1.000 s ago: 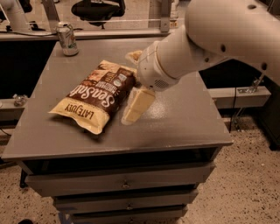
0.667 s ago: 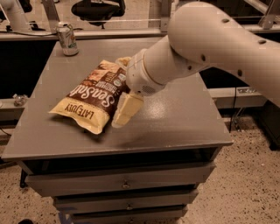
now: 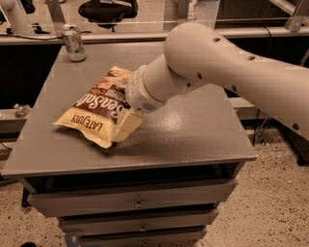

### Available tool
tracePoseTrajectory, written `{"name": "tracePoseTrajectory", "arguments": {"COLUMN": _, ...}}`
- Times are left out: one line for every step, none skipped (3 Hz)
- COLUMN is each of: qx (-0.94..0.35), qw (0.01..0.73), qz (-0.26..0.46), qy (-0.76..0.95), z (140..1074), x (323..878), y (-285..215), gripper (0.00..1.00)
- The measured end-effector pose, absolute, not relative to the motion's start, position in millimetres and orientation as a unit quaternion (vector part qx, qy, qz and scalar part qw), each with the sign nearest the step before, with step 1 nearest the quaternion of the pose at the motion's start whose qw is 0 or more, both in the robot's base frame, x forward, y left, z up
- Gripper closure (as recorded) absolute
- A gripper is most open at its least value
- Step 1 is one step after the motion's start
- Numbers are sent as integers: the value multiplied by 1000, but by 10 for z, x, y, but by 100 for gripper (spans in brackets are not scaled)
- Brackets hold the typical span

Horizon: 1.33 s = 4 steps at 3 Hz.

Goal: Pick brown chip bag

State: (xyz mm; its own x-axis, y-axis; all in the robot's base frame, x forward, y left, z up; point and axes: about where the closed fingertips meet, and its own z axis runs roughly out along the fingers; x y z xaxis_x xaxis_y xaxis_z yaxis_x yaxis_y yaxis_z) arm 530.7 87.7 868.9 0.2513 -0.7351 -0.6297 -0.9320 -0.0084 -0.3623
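Note:
The brown chip bag [image 3: 95, 107] lies flat on the grey table [image 3: 193, 130], left of centre. It has a dark brown middle with white "Sea Salt" lettering and a pale yellow end marked "LATE JULY" towards the front. My gripper [image 3: 124, 128], pale yellow at the end of the thick white arm [image 3: 203, 62], is low over the table at the bag's front right edge and touches or overlaps it. The arm hides the bag's far right part.
A drinks can [image 3: 74, 42] stands upright at the table's back left corner. Drawers [image 3: 140, 202] sit below the table top. A dark office chair [image 3: 108, 9] and railings stand behind the table. Speckled floor lies to the right.
The arm has swung left and lower. The gripper has moved from the bare table beside the bag to the bag's front right edge. The bag has not visibly moved.

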Motion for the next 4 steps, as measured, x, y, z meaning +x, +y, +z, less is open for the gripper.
{"name": "tracePoseTrajectory", "arguments": {"qx": -695, "qw": 371, "qz": 139, "qy": 600, "z": 8615, "x": 5320, "y": 981, "gripper": 41}}
{"name": "tracePoseTrajectory", "arguments": {"qx": -693, "qw": 368, "qz": 141, "qy": 604, "z": 8581, "x": 5331, "y": 1013, "gripper": 64}}
{"name": "tracePoseTrajectory", "arguments": {"qx": -691, "qw": 369, "qz": 139, "qy": 607, "z": 8609, "x": 5348, "y": 996, "gripper": 87}}
{"name": "tracePoseTrajectory", "arguments": {"qx": -685, "qw": 377, "qz": 137, "qy": 608, "z": 8736, "x": 5384, "y": 996, "gripper": 100}}
